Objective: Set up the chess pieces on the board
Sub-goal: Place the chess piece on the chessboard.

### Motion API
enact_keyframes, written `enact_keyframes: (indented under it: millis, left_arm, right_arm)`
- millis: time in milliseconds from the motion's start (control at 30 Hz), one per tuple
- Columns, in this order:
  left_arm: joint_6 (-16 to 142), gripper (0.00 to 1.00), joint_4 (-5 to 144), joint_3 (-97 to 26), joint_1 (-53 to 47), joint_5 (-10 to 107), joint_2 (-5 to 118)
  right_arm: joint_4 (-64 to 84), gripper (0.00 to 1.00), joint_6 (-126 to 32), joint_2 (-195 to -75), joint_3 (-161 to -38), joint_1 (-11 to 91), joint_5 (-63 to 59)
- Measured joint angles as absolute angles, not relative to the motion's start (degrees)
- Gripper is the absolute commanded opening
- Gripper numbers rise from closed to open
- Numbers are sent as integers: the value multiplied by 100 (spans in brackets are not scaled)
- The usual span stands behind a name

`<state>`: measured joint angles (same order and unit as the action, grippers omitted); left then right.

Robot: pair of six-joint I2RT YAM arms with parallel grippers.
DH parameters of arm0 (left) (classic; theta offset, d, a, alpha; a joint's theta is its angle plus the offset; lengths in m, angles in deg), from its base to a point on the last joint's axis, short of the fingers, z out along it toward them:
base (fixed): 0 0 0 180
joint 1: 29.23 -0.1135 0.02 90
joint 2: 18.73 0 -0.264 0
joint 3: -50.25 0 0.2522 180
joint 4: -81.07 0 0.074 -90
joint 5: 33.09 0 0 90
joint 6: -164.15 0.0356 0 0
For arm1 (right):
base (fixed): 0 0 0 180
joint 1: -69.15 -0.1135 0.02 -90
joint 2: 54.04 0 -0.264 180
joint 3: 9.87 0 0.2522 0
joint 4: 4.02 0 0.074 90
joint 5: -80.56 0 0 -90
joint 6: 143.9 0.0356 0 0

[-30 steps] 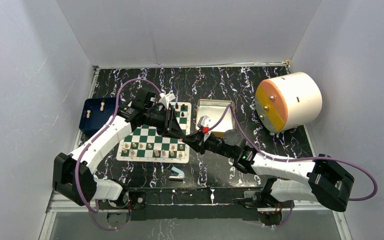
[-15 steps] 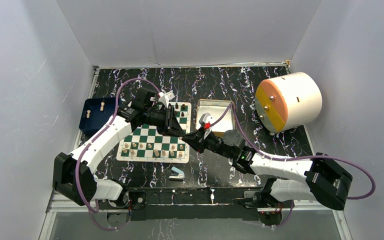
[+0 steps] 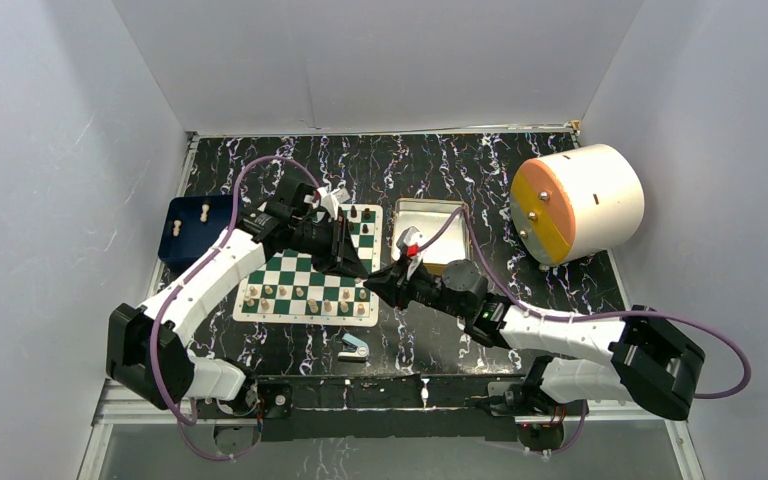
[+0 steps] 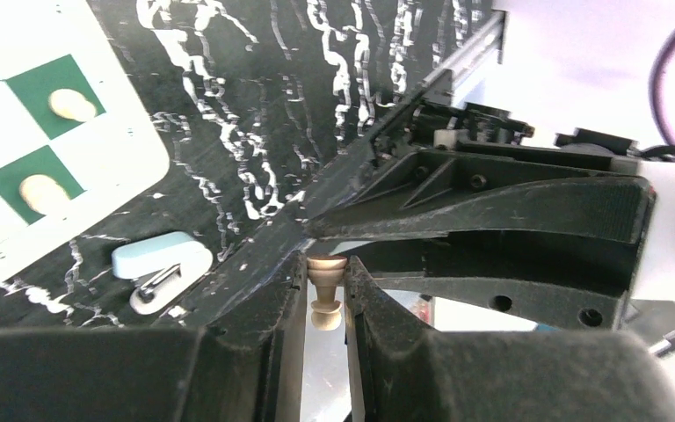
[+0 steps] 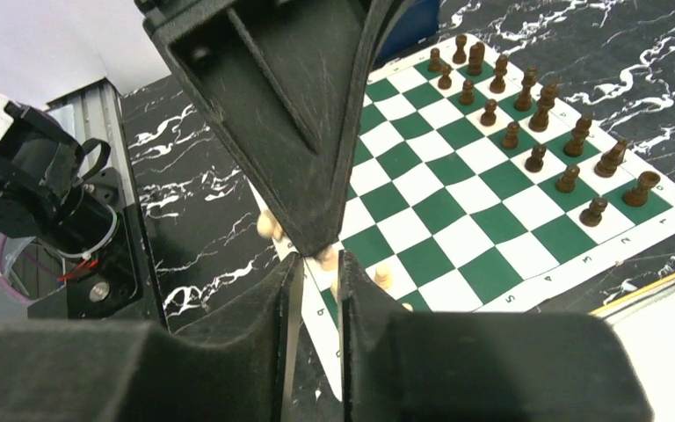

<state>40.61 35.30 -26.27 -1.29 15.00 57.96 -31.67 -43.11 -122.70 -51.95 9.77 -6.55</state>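
**Left tool** (image 4: pixel 325 264): jaws drawn narrow and clamped on a pale pawn (image 4: pixel 324 294). Gripped by the stem, with the wide base poking out past the fingertips. Hangs above the board near its 4 o'clock edge in the overhead view.

**Right tool** (image 5: pixel 318 264): jaws set to a thin slot, tips nose to nose with the left tool's tips right at the pawn's base. Cannot tell whether it grips the pawn or only touches it.

**Board** (image 3: pixel 295 268): green and white squares with a cream border, lying flat on the black marbled surface (image 3: pixel 460 170).

**Pale pieces** (image 3: pixel 305 298): standing in rows along the board's 6 o'clock edge.

**Dark pieces** (image 5: pixel 527 119): ranked along the opposite, 12 o'clock edge.

**Tray** (image 3: pixel 182 240): dark blue, at 10 o'clock from the board, with two spare pieces (image 3: pixel 203 211) inside, both pale.

**Tin** (image 3: pixel 430 222): silver and rectangular, at 3 o'clock, just beside the board.

**Stapler** (image 3: pixel 354 347): blue and white, at 5 o'clock, near the board's corner.

**Drum** (image 3: pixel 575 205): white with an orange face, lying on its side farther out at 3 o'clock, beyond the tin.
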Motion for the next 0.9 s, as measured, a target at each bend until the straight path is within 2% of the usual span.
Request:
enact_keyframes:
  millis: [233,433,467,500,733,900]
  left_arm:
    - [4834,0,2243,-3392,-137,2530,6091]
    - [5215,0,1436,-3543,-428,3249,6115]
    - [5269,0,1327,-3547,-520,3387,6128]
    - [5317,0,1239,-3547,-605,3502,6139]
    - [5652,0,831,-3473,-1267,4169,6294]
    - [5949,1,802,-3486,-1379,4261,6998]
  right_arm:
    - [-2336,59,-4377,-11582,-5197,986,-362]
    - [-1613,86,-4475,-10616,-5213,988,-130]
    - [-1517,95,-4479,-10502,-5219,988,-106]
    - [-1425,98,-4488,-10421,-5230,988,-87]
    - [-833,99,-4499,-9849,-5237,988,-69]
    - [-446,99,-4641,-9600,-5283,988,-82]
